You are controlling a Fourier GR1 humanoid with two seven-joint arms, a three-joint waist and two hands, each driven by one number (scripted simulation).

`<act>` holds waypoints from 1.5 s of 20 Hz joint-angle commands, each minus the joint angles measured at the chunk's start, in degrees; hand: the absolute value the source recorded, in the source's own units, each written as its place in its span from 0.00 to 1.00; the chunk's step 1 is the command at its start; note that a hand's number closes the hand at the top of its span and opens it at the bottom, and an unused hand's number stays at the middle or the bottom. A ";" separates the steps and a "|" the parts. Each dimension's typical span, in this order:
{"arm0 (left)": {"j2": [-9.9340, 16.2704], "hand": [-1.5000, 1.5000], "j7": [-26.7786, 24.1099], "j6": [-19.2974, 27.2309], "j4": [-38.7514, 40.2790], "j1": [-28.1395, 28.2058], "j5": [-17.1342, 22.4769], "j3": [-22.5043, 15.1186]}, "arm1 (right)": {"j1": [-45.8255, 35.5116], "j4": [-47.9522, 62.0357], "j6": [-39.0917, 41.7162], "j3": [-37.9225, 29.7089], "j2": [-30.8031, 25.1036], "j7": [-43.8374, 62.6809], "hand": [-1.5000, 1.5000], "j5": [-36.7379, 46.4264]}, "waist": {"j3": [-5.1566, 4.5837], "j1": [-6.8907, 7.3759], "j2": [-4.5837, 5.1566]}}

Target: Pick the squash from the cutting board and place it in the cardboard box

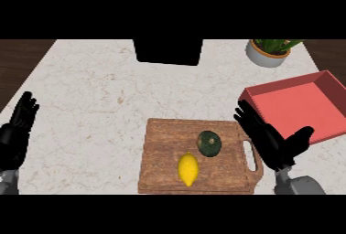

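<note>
A dark green squash (209,143) lies on the wooden cutting board (162,173), right of its middle. A yellow lemon (188,169) lies just below and left of it. The open red-pink box (304,106) sits to the board's upper right. My right hand (273,139) is open, fingers straight, at the board's right edge over the handle slot, a short way right of the squash and not touching it. At the view's left edge my left hand (17,130) rests open, fingers up, far from the board.
A black block (167,51) stands at the counter's back centre. A potted plant (269,51) in a white pot is at the back right, behind the box. Dark wood floor shows past the counter's left and right edges.
</note>
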 commanded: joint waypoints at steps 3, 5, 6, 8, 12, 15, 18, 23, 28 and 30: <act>-2.46 0.50 0.54 -1.92 -7.41 -1.12 -2.06 -6.22 | -1.30 -3.59 -5.95 4.27 -0.79 -1.64 0.00 10.84 | 2.58 -4.14 4.60; -2.62 0.50 2.40 -5.17 -7.17 -5.49 -3.93 -11.08 | -3.30 -5.26 -11.36 7.78 0.66 -1.30 0.00 17.65 | 2.48 -6.11 4.69; -3.20 0.50 3.97 -6.13 -8.24 -7.71 -4.86 -13.64 | -2.37 -3.30 -12.96 8.95 0.88 -3.07 0.00 20.74 | 2.58 -6.77 4.87; -2.57 0.50 2.61 -6.86 -7.12 -3.83 -2.73 -11.49 | -5.90 -3.78 -11.97 6.71 -11.52 -6.09 0.00 30.06 | 0.89 -7.76 2.95; -4.26 0.50 4.28 -8.04 -8.37 -4.83 -3.63 -15.19 | -3.67 -3.13 -22.94 11.83 -14.10 -8.72 0.00 46.94 | 2.22 -7.12 3.93; -5.22 0.50 6.69 -7.87 -7.89 -7.66 -3.32 -15.33 | -1.70 -5.87 -30.48 16.67 -14.19 -8.29 0.00 58.63 | 2.38 -7.32 4.15; -6.57 0.50 8.32 -7.11 -10.47 -6.39 -4.60 -17.76 | 1.69 -13.09 -32.82 18.70 -16.54 0.34 0.00 67.60 | 2.41 -6.44 3.99; -7.06 0.50 10.33 -6.30 -11.07 -6.91 -5.70 -17.97 | 7.06 -32.67 -19.40 22.21 -21.27 18.87 0.00 75.52 | 2.36 -6.12 4.13; -10.02 0.50 10.12 -5.56 -8.08 -10.21 -7.76 -18.83 | 4.27 -43.16 -0.68 26.04 -18.62 32.86 0.00 72.23 | 2.44 -4.56 4.88; -8.79 0.50 13.09 -6.79 -11.81 -10.81 -6.95 -17.76 | 5.03 -43.66 1.94 28.68 -15.73 37.27 0.00 74.19 | 2.54 -3.84 4.90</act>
